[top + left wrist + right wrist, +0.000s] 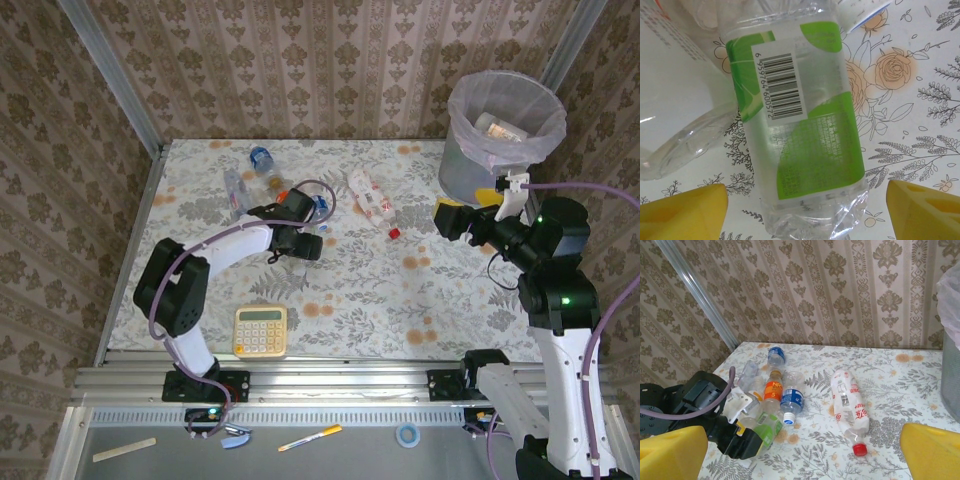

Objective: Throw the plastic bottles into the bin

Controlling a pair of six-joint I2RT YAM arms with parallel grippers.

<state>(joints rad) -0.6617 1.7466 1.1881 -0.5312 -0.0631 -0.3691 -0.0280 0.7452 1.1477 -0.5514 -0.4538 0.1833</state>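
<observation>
On the left half of the table [440, 300], well apart from the yellow calculator [261, 331] at the near edge, the left gripper [805, 212] is down among a huddle of bottles. Its yellow fingers [685, 212] stand wide on either side of a green-labelled bottle [800, 130] lying on its side. A gap shows between each pad and the plastic, so it has hold of nothing yet. Crowded against that bottle are an orange-labelled bottle [773, 390], a blue-labelled bottle [791, 401] and a crumpled clear bottle [747, 372], and a far blue-labelled bottle [775, 356] lies nearer the back wall. Toward the middle, apart from the rest, lies a white red-printed bottle [850, 407] with a red cap. Further right, the right gripper [800, 455] hangs above the table near the bin [462, 170], its jaws spread fully and empty. The bin stands at the far right corner, and inside its pale liner [540, 125] at least one binned bottle [500, 127] shows; what lies beneath it I cannot tell. By my judgement the job is well short of done: six or so bottles are left on the table. The step in hand is gripping the green-labelled one, and the carry across to the bin comes after that.
</observation>
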